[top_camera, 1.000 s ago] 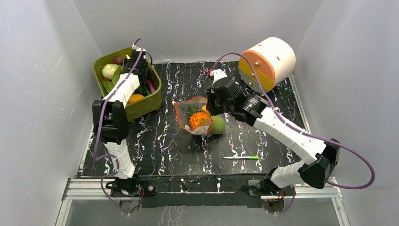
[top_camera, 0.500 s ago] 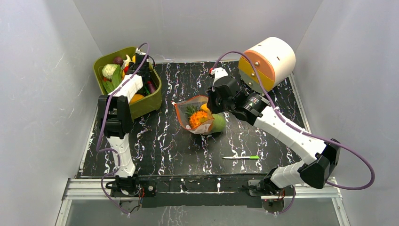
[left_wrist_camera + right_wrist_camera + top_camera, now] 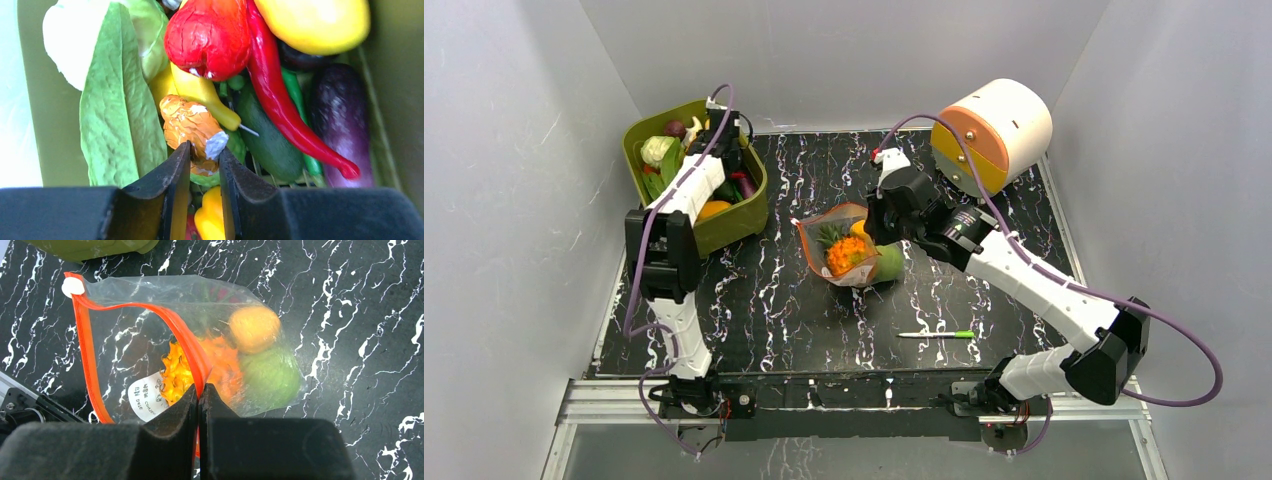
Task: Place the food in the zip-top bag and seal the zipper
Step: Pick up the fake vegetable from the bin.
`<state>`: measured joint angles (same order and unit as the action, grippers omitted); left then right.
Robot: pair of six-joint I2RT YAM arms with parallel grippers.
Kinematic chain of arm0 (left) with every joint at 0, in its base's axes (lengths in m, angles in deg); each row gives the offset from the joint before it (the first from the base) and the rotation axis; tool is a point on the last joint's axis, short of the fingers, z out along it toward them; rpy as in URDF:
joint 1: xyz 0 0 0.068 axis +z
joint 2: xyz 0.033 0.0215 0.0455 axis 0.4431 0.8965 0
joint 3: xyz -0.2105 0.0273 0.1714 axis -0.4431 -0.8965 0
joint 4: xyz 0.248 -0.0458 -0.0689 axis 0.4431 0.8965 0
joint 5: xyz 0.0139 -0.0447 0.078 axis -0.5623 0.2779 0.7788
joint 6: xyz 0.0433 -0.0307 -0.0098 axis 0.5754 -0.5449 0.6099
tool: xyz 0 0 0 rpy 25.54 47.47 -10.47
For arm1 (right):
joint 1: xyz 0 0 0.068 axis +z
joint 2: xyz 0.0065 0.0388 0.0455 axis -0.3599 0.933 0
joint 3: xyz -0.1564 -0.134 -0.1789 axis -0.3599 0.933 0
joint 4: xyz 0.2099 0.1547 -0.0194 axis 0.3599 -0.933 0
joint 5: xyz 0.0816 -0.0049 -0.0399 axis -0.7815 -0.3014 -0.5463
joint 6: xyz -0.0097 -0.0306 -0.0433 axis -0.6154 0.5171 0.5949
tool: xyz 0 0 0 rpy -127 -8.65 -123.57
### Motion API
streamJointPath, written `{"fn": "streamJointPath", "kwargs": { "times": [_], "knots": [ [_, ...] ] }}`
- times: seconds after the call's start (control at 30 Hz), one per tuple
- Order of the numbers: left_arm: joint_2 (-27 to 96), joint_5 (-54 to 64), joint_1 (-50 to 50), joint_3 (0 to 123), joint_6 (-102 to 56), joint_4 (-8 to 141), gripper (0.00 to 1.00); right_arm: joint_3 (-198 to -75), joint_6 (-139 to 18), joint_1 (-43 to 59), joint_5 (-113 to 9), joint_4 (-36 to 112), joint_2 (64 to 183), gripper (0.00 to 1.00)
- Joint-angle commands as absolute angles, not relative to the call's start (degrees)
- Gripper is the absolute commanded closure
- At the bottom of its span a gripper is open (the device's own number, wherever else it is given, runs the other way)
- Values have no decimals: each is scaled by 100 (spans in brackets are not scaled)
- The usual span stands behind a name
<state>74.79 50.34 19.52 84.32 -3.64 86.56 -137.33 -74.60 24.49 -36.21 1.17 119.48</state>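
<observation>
The zip-top bag [image 3: 844, 250] lies mid-table, its mouth facing left. My right gripper [image 3: 199, 386] is shut on the zipper [image 3: 175, 322], pinching the upper red strip and holding the mouth apart. An orange pineapple [image 3: 175, 375], a round orange piece [image 3: 254, 329] and a green piece [image 3: 270, 377] sit inside the bag. My left gripper [image 3: 204, 147] is down in the olive bin [image 3: 734, 228]. Both of its fingertips press on an orange-brown crinkled piece with a white end [image 3: 187, 125]. Around it lie a green leaf [image 3: 120, 110], a red chilli [image 3: 280, 110] and a purple aubergine [image 3: 340, 110].
A white cylinder with an orange face [image 3: 992, 130] lies at the back right of the table. A thin green-and-white pen [image 3: 937, 334] rests near the front edge. Grey walls close in the black marbled table on three sides.
The left gripper's jaws have narrowed from wide apart onto the orange-brown piece in the bin. The right gripper still holds the zipper and has barely moved.
</observation>
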Motion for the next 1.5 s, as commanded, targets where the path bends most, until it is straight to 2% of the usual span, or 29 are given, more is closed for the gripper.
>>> {"fn": "streamJointPath", "kwargs": {
  "times": [0.0, 0.27, 0.47, 0.67, 0.97, 1.47],
  "knots": [
    [6558, 4550, 1808, 8689, -1078, 9518, 85, -13661, -7568, 2405, -3722, 762, 11737, 100],
    [5669, 3615, 1786, 8663, -1721, 10328, 86, -13499, -7780, 2408, -3681, 887, 11738, 100],
    [4922, 2046, 1786, 8466, -2209, 10484, 85, -13524, -7901, 2406, -3755, 992, 11724, 100],
    [4300, 1010, 1778, 8287, -2660, 10749, 86, -13474, -8302, 2384, -3527, 1109, 11737, 100],
    [3215, -596, 1778, 7614, -3235, 10468, 87, -13609, -8692, 2361, -3560, 1370, 11900, 100],
    [2111, -2026, 1717, 6229, -4892, 9214, 89, -13521, -9313, 2358, -3535, 1538, 11975, 100]
  ]
}}
